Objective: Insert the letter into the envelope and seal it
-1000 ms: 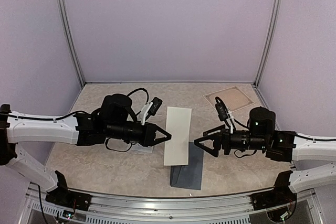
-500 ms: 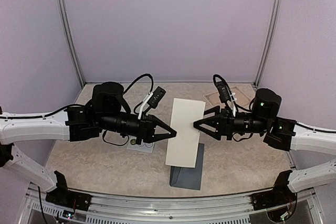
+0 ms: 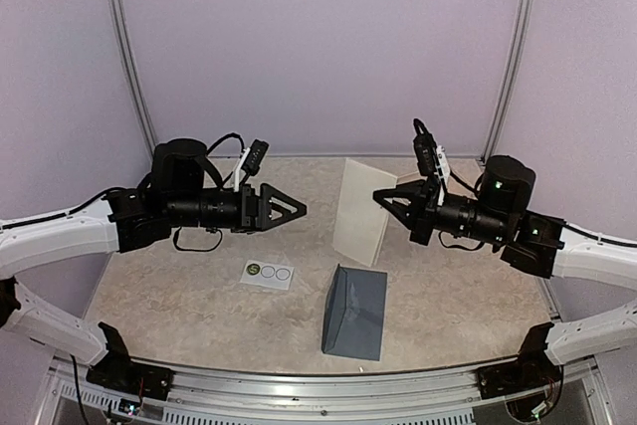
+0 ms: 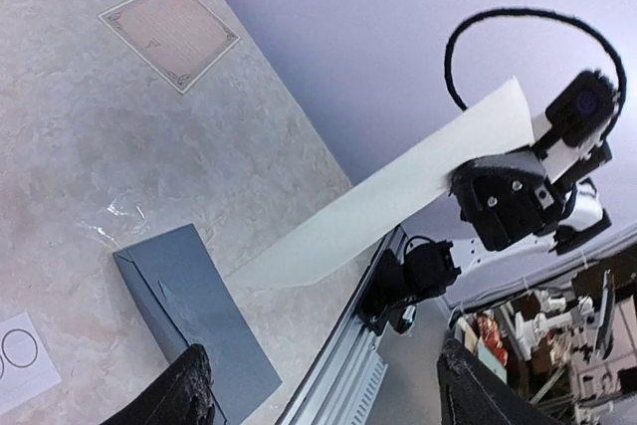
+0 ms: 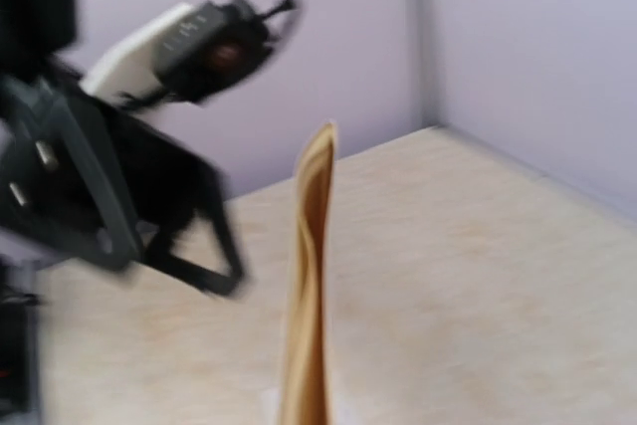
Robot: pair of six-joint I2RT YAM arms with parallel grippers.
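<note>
- The right pincer (image 3: 386, 196) is clamped on the letter (image 3: 360, 211), I think, holding it up in the air, ready to slide in.
- The left pincer (image 3: 296, 208) is wide apart, holding nothing.
- The envelope (image 3: 355, 313) lies on the tabletop (image 3: 448, 296), below the letter.

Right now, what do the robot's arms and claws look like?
The left arm and right arm have white shells near the bases, black housings toward the wrists. Each ends in a black, pointed two-finger claw: left gripper, right gripper. Black cables loop over the wrists beside white-mounted cameras. A green light glows on the right arm.
</note>
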